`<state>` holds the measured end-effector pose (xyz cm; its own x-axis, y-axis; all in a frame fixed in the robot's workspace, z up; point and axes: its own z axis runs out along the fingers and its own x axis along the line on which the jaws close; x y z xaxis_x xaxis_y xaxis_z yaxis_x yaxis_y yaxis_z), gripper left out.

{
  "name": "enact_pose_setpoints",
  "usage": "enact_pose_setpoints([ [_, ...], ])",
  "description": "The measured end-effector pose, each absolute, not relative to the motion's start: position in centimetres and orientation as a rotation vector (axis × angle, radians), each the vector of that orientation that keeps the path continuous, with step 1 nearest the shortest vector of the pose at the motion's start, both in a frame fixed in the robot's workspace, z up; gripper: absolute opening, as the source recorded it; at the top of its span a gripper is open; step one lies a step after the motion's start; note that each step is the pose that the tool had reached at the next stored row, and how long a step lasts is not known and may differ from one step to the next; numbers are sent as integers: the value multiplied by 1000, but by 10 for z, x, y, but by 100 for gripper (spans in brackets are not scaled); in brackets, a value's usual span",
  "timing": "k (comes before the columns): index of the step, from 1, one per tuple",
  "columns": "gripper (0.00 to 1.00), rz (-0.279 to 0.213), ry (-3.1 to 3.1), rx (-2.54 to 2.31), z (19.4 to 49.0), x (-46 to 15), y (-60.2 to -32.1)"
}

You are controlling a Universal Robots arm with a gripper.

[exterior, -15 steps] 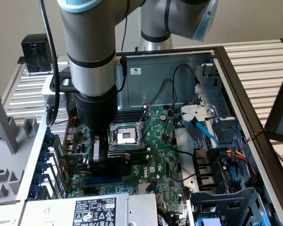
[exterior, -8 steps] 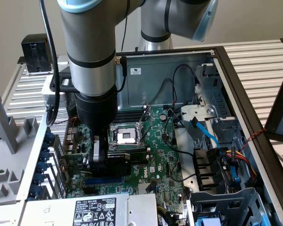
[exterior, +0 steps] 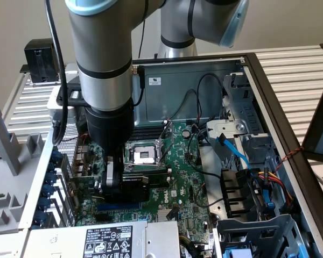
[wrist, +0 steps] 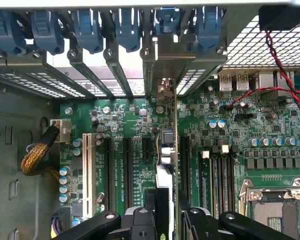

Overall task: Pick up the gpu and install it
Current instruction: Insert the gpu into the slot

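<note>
Here, at the exterior view's left, a row of blue clips (exterior: 56, 156) lines the rear edge of the open computer case. Just beside them the arm (exterior: 105, 64) reaches down into the case, and the jaws are closed on the gpu (exterior: 133, 192), clamping it from both sides. The card stands on edge over the motherboard (exterior: 177, 183), its silver bracket (wrist: 166, 65) at the rear slot openings; whether it is seated cannot be told. Further right are the CPU socket (exterior: 142, 156), a blue cable (exterior: 234, 153) and the drive cage (exterior: 258, 231).
</note>
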<state>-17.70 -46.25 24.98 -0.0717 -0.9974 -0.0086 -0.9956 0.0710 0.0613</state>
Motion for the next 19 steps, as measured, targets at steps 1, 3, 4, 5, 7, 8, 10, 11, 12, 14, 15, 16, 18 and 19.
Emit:
enact_pose_setpoints([
  [1, 27, -79, -2273, 2116, 250, -177, -462],
  [3, 27, -79, -2272, 2116, 250, -177, -462],
  [4, 27, -79, -2272, 2116, 250, -177, -462],
  [5, 27, -79, -2273, 2116, 249, -177, -462],
  [7, 27, -79, -2272, 2116, 249, -177, -462],
  [8, 27, -79, -2272, 2116, 249, -177, -462],
  [10, 27, -79, -2272, 2116, 249, -177, -462],
  [11, 27, -79, -2272, 2116, 248, -177, -462],
  [12, 27, -80, -2272, 2115, 248, -177, -462],
  [14, 27, -80, -2272, 2115, 248, -177, -462],
  [15, 27, -80, -2272, 2115, 248, -177, -462],
  [16, 27, -80, -2272, 2115, 248, -177, -462],
  [18, 27, -80, -2272, 2115, 248, -177, -462],
  [19, 27, -80, -2272, 2115, 248, -177, -462],
])
